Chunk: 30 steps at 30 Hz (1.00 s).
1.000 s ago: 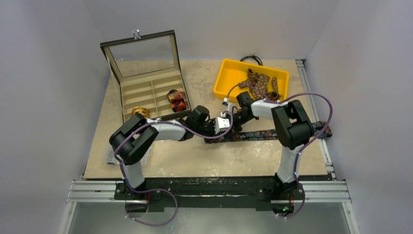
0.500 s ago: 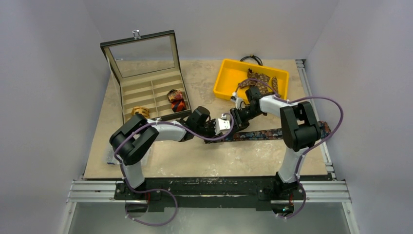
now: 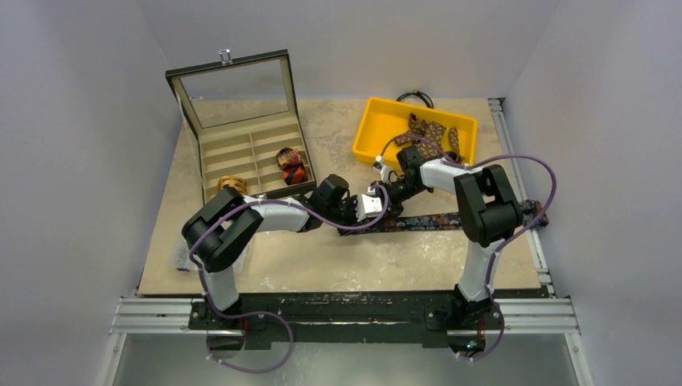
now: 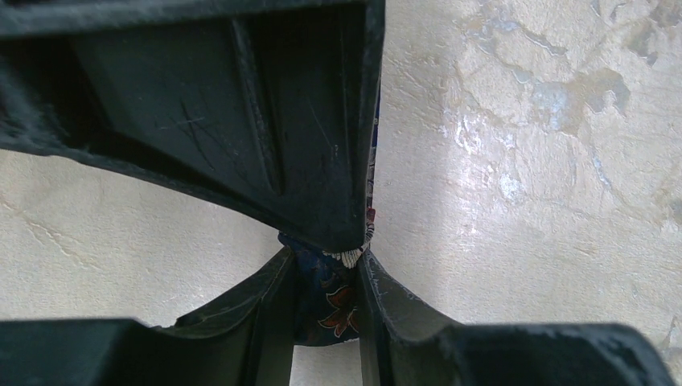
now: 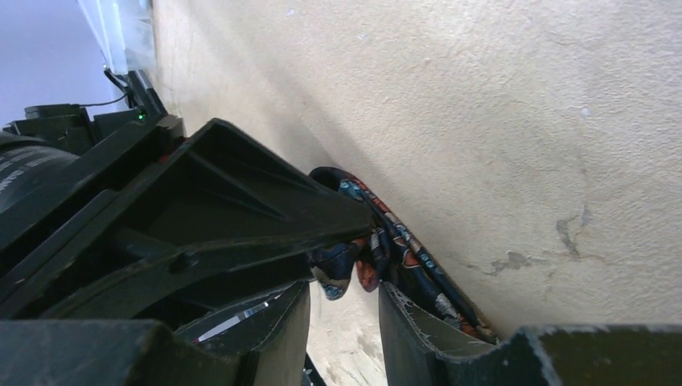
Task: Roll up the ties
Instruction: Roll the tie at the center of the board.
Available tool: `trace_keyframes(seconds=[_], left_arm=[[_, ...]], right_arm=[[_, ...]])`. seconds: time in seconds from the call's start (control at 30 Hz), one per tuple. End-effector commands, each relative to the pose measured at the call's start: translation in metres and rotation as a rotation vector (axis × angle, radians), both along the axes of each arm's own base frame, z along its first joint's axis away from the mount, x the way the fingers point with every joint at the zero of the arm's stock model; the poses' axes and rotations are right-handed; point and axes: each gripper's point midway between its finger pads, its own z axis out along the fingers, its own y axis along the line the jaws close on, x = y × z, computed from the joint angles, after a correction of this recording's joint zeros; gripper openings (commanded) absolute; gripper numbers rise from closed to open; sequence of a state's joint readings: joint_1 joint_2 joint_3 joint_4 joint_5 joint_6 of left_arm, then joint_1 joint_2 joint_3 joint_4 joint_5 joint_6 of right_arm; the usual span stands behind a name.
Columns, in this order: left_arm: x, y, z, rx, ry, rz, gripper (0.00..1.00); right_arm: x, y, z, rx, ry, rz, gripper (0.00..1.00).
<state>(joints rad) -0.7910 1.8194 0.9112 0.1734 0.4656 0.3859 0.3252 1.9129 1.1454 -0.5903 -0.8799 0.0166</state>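
A dark navy floral tie [image 3: 450, 219] lies as a flat strip across the table's right half, and its left end is lifted between the two grippers. My left gripper [image 3: 371, 206] is shut on that end; in the left wrist view the navy fabric [image 4: 326, 301] is pinched in the left gripper [image 4: 324, 265]. My right gripper [image 3: 392, 193] stands right against it from the far right. It is open in the right wrist view, the right gripper's fingertips on either side of the folded tie end [image 5: 346, 265]. A brown dotted tie [image 3: 430, 131] lies in the yellow bin [image 3: 363, 135].
An open compartment box [image 3: 241, 149] with a raised glass lid stands at the back left. It holds a red-orange coil [image 3: 291, 166] and a tan coil [image 3: 232, 183]. A thin black cable loop [image 3: 414, 96] lies behind the bin. A rail runs along the table's right edge.
The right gripper has opened and let go. Its arm swung out to the right, then came back against the tie end. The left gripper stayed put, still holding the tie.
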Motion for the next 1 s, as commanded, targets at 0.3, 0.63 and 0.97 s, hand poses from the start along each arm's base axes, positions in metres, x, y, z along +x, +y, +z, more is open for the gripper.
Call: trace_keyframes(seconds=[0.3,0.63,0.97], left_arm=[[-0.008,0.011,-0.029,0.109,0.034,-0.004,0.29],[-0.005,0.004,-0.022,0.087,0.044,0.012,0.35],[-0.008,-0.004,0.005,-0.07,0.021,0.0,0.62]], right_arm=[[0.014,0.016,0.007,0.076,0.004,-0.002,0.32],[0.009,0.012,-0.009,0.042,0.031,0.012,0.0],[0.01,-0.013,-0.03,-0.034,-0.017,0.015,0.0]])
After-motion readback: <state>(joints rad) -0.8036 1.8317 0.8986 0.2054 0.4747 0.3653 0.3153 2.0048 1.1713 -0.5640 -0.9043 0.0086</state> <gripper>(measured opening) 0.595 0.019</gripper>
